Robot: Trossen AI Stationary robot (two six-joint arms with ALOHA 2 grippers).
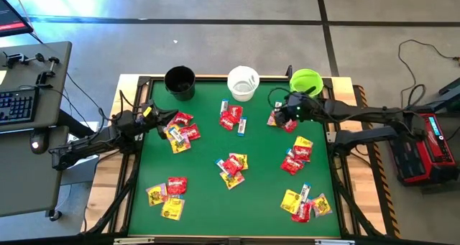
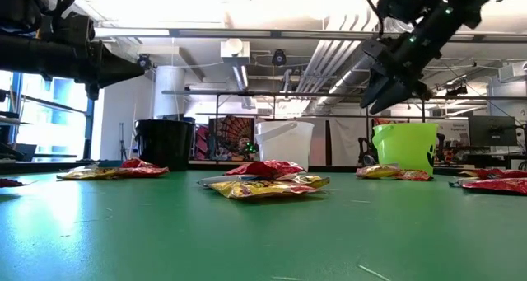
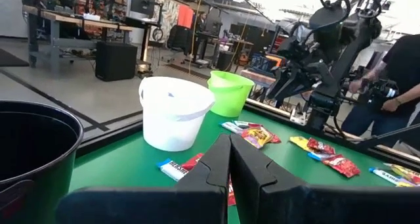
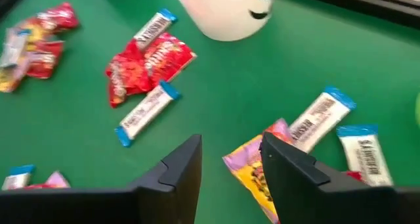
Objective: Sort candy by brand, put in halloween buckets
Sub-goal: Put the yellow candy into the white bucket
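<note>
Above candy (image 4: 252, 168), right gripper (image 4: 230, 161) parted, empty.

- Left arm (image 1: 108, 136): dark, slim links, a yellow mark near its wrist.
- Right arm (image 1: 359, 114): black, small green lights by the wrist at 9 o'clock.
- Fingers (image 4: 180, 168): 2, matte black, angular.

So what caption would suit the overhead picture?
Right gripper hovers open over candy near the lime green bucket; left gripper waits shut.

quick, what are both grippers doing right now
left gripper: closed, holding nothing, near the black bucket.
right gripper: jaws open, empty, above a yellow candy packet by the lime green bucket.
</note>
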